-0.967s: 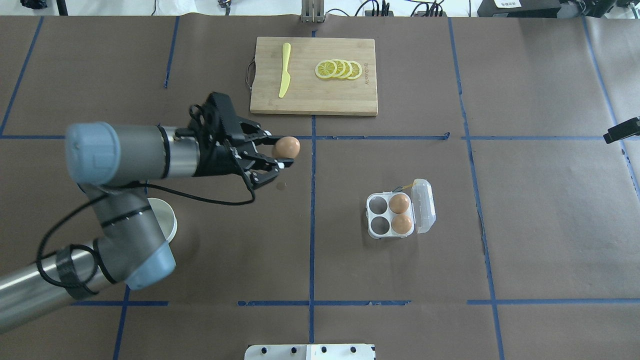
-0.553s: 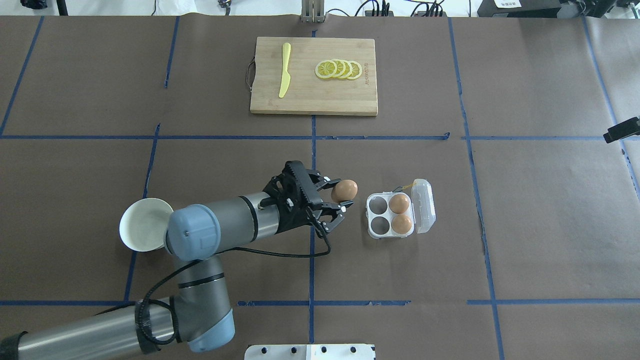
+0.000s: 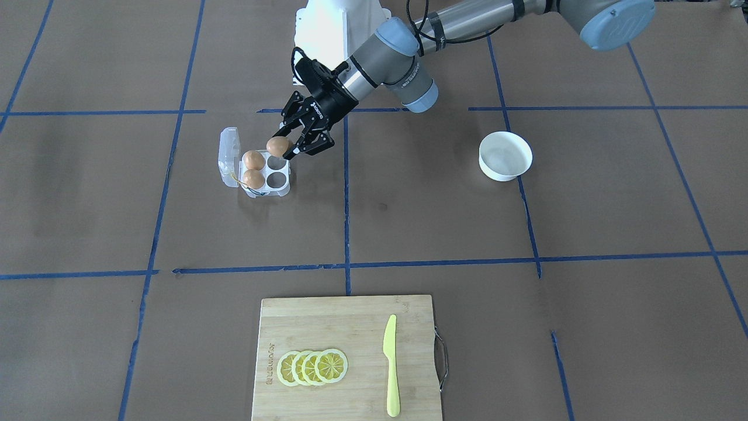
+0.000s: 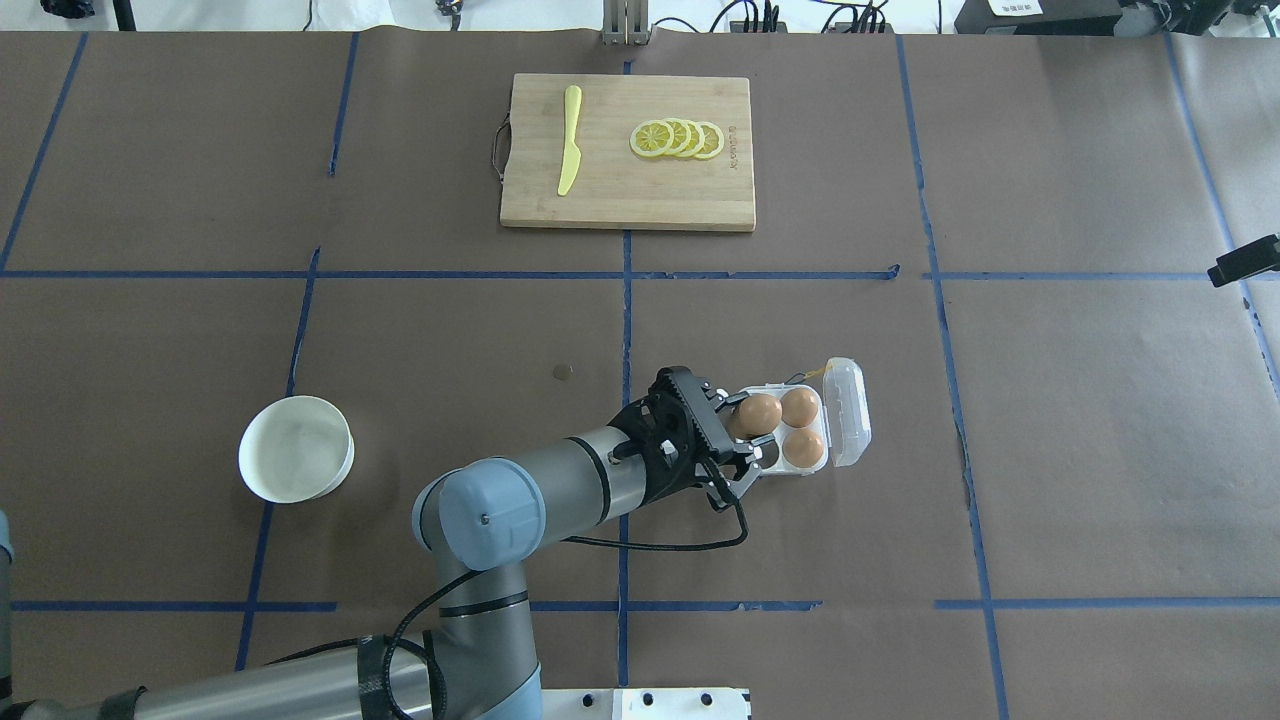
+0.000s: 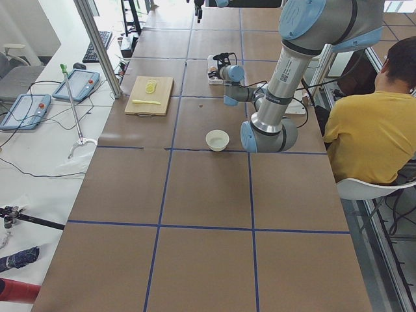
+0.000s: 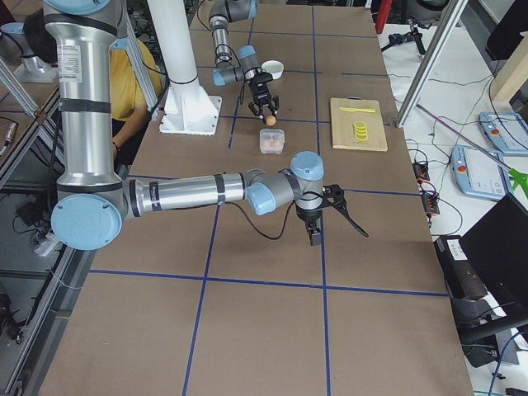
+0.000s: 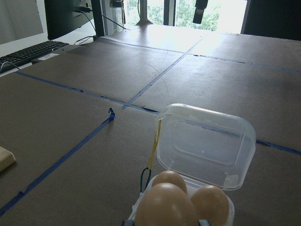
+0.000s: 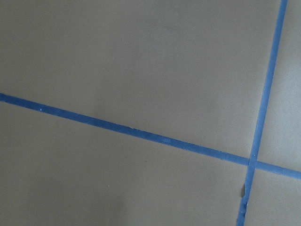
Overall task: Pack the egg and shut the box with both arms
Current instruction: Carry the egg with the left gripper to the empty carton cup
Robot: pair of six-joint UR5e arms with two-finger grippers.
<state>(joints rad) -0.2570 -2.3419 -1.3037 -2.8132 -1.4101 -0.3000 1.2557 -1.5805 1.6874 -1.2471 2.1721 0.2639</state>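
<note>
My left gripper (image 4: 748,432) is shut on the egg (image 4: 757,413), orange-brown and oval. It holds the egg just above the empty left-hand cups of the box (image 4: 797,466). The box is a clear four-cup carton whose lid (image 4: 848,410) stands open on the right. Two other brown eggs (image 4: 799,407) fill its right-hand cups. The front-facing view shows the held egg (image 3: 278,146) raised over the box (image 3: 280,188). In the left wrist view the egg (image 7: 165,207) sits low, with the lid (image 7: 204,143) behind it. My right gripper (image 6: 318,221) hangs over bare table; it is open.
A white bowl (image 4: 295,462) stands to the left. A wooden cutting board (image 4: 627,190) with lemon slices (image 4: 678,138) and a yellow knife (image 4: 569,150) lies at the far side. A person in a yellow shirt (image 5: 370,130) sits beside the table.
My left arm has swung right and toward the robot with the egg, from mid-table to just over the box. The box and its two eggs have not moved.
</note>
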